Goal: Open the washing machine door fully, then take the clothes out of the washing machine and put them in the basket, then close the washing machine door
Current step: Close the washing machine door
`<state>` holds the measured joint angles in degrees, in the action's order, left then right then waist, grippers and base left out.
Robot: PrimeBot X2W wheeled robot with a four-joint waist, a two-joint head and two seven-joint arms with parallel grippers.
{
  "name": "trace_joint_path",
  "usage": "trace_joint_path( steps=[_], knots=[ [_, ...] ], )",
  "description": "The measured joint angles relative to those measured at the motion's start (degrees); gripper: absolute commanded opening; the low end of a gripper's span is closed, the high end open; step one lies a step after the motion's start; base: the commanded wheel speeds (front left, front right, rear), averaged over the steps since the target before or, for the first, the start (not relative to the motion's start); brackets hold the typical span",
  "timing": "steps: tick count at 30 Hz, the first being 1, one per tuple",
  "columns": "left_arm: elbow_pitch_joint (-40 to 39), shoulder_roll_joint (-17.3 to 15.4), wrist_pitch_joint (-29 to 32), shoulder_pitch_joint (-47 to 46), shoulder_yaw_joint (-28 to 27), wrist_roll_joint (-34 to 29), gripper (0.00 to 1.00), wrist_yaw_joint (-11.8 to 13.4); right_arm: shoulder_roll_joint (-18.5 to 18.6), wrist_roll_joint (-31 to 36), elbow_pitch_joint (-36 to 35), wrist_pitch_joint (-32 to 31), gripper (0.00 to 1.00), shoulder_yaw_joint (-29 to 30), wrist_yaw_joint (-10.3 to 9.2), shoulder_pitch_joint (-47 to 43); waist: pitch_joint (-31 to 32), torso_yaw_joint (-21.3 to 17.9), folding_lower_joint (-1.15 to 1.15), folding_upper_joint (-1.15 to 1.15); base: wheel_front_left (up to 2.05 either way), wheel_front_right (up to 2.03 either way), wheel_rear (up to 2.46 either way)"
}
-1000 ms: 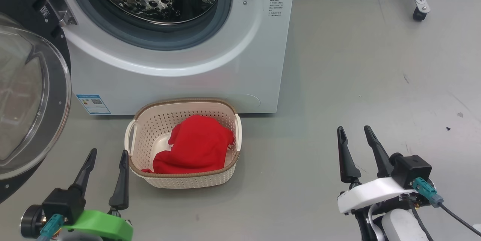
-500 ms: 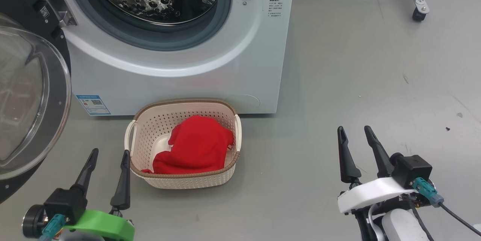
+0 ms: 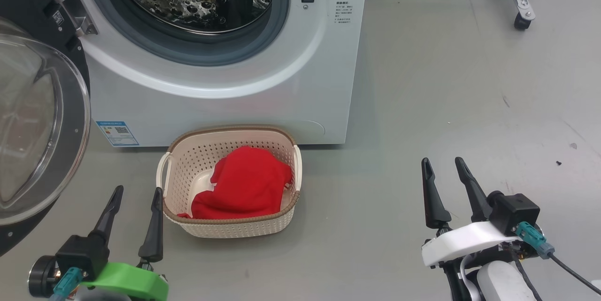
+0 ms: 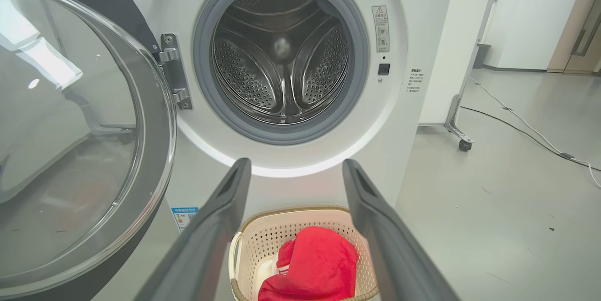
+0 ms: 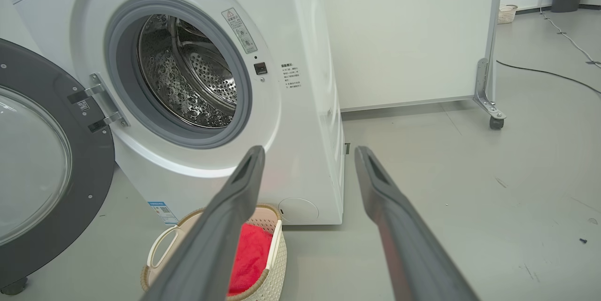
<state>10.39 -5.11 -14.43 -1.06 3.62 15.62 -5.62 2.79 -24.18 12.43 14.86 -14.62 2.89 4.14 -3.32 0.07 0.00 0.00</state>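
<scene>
Basket (image 3: 235, 228) — long axis left-right | door (image 3: 37, 127) open leftward | left gripper (image 3: 138, 189), right gripper (image 3: 442, 160) — fingers apart

One washing machine (image 3: 225, 99), one door (image 3: 28, 127), one basket (image 3: 230, 129), one red heap of clothes (image 3: 246, 183), two grippers: left gripper (image 3: 138, 189), right gripper (image 3: 442, 160).

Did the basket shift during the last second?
No. The basket keeps its place below the washing machine; both slip slightly down the head view together, so the camera moved.
</scene>
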Motion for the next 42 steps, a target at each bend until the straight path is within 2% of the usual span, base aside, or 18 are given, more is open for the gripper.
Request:
trace_joint_path(
  steps=[12, 19, 33, 42],
  knots=[
    [0.1, 0.2, 0.0, 0.0, 0.1, -0.1, 1.0, -0.3, 0.0, 0.0, 0.0, 0.0, 1.0, 0.2, -0.01, 0.0, 0.1, 0.1, 0.0, 0.0, 0.0, 0.0, 0.0],
    [0.1, 0.5, 0.0, 0.0, 0.9, -0.1, 1.0, -0.5, 0.0, 0.1, -0.3, 0.0, 1.0, 0.9, -0.02, 0.0, -0.4, 1.9, 0.0, 0.0, 0.0, 0.0, 0.0],
    [0.3, 0.9, 0.0, -0.1, 0.6, -0.1, 1.0, -0.5, 0.0, 0.7, -0.3, 0.0, 1.0, 0.6, 0.1, 0.0, -1.7, 9.1, 0.0, 0.0, 0.0, 0.0, 0.0],
    [0.2, 1.0, 0.0, -0.1, -0.5, -0.6, 1.0, -0.2, 0.0, 0.6, 0.6, 0.0, 1.0, -1.3, 1.15, 0.1, -1.9, 14.9, 0.0, 0.0, 0.0, 0.0, 0.0]
  ],
)
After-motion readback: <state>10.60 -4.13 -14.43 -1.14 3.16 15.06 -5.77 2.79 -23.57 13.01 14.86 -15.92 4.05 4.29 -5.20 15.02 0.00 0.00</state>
